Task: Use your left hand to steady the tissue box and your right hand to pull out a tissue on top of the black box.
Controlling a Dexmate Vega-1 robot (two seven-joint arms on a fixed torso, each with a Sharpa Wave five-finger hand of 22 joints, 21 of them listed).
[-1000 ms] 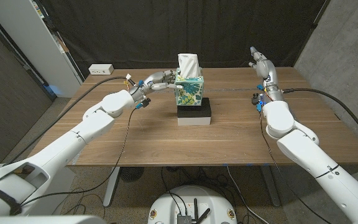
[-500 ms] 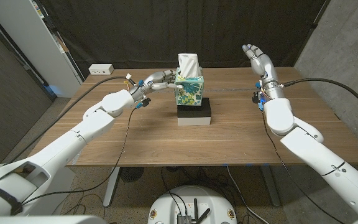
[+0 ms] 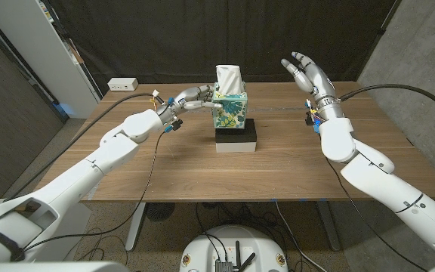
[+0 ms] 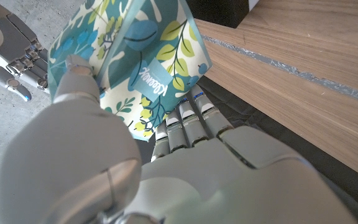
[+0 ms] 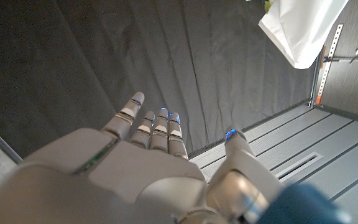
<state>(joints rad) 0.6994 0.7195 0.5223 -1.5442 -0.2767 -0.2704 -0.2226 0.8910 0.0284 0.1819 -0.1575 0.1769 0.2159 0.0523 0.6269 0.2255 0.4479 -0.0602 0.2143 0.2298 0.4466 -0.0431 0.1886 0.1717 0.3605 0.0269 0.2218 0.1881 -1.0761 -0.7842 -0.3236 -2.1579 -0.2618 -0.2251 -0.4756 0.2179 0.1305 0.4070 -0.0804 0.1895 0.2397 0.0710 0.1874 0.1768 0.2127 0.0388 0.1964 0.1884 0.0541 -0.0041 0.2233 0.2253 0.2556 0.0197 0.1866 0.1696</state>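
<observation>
A tissue box with a green and blue leaf print stands on a black box at the table's middle. A white tissue sticks up out of its top. My left hand grips the box from its left side, fingers along the far side and thumb on the near face; the left wrist view shows that hand wrapped on the printed box. My right hand hangs open in the air, raised to the right of the tissue and apart from it. The tissue's tip shows in the right wrist view.
A white power strip lies at the table's far left corner. A black curtain hangs behind the table. Cables trail from both wrists over the wooden tabletop. A white base shows under the black box.
My right hand has moved left toward the tissue and turned. The left hand and the tissue box have stayed where they were.
</observation>
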